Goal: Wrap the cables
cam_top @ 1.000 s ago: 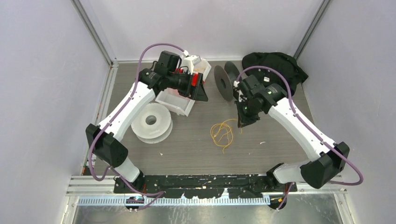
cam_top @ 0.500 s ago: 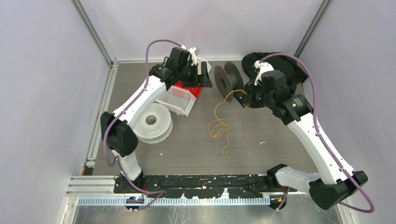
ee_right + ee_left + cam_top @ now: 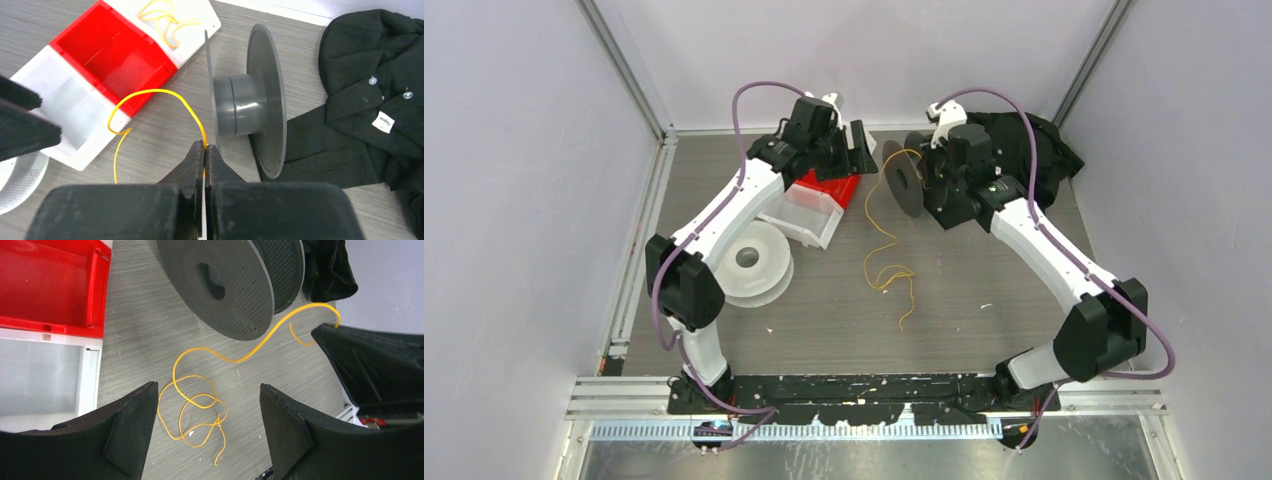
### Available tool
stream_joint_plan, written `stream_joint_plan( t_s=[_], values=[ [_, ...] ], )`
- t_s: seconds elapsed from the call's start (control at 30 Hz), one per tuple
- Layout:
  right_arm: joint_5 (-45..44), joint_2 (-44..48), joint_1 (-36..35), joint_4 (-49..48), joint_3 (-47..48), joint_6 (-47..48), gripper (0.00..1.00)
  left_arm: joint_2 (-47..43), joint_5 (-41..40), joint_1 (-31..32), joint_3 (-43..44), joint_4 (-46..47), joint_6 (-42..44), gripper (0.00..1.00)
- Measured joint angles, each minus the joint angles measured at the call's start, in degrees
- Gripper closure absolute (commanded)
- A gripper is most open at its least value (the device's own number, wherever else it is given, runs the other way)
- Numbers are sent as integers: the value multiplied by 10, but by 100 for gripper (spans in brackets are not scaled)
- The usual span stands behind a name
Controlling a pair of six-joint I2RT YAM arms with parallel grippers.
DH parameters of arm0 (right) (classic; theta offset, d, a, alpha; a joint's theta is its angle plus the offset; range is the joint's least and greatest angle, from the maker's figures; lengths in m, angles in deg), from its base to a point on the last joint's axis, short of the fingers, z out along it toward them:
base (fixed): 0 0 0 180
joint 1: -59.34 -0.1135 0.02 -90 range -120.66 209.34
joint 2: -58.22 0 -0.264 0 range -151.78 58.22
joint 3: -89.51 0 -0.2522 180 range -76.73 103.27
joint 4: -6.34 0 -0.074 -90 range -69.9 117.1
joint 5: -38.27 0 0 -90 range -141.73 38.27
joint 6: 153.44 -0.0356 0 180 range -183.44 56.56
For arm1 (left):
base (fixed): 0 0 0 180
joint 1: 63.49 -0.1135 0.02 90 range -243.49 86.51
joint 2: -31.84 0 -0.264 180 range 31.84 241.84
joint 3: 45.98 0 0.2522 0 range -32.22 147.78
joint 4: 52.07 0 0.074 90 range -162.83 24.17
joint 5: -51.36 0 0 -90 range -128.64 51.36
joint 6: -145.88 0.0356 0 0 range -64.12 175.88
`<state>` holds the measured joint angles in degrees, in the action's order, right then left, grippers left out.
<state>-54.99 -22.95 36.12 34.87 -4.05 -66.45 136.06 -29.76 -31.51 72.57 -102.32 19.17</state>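
Right gripper (image 3: pixel 205 148) was clamped shut on one end of the yellow cable (image 3: pixel 150 91), just beside the dark grey spool (image 3: pixel 240 105) at the far side. The remainder lay in loose loops nearer on the table (image 3: pixel 984 280). Left gripper (image 3: pixel 207 400) hovered above the loops, fingers apart and empty.

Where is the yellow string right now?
In the top view, the yellow cable lies mid-table, one end pinched by the right gripper beside the dark grey spool.
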Motion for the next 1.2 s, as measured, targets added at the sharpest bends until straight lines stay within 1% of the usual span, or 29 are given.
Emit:
stream_joint_plan(
  t_s=[0.1, 0.27, 0.47, 0.6, 0.77, 1.0, 1.1, 1.2],
  values=[
    [2, -23, 10, -25, 4, 7, 100, -1, -6, 0, 1, -3, 5, 25],
    [8, -33, 26, -53, 25, 12, 99, -16, -10, 7, -9, 0, 12, 26],
    [10, -57, 34, -79, 43, 14, 99, -30, -18, 51, -12, 20, 14, 26],
    [10, -82, 34, -78, 50, 14, 100, -30, -19, 75, -35, 50, 14, 26],
    [11, -93, 34, -69, 50, 14, 100, -30, -30, 72, -77, 67, 12, 26],
    [10, -96, 34, -69, 50, 8, 100, -30, -37, 69, -81, 71, 11, 26],
    [8, -108, 34, -70, 50, 0, 100, -27, -22, 70, -83, 97, 2, 28],
    [8, -123, 35, -69, 50, -10, 100, -9, -12, 74, -83, 141, -8, 29]
  ],
)
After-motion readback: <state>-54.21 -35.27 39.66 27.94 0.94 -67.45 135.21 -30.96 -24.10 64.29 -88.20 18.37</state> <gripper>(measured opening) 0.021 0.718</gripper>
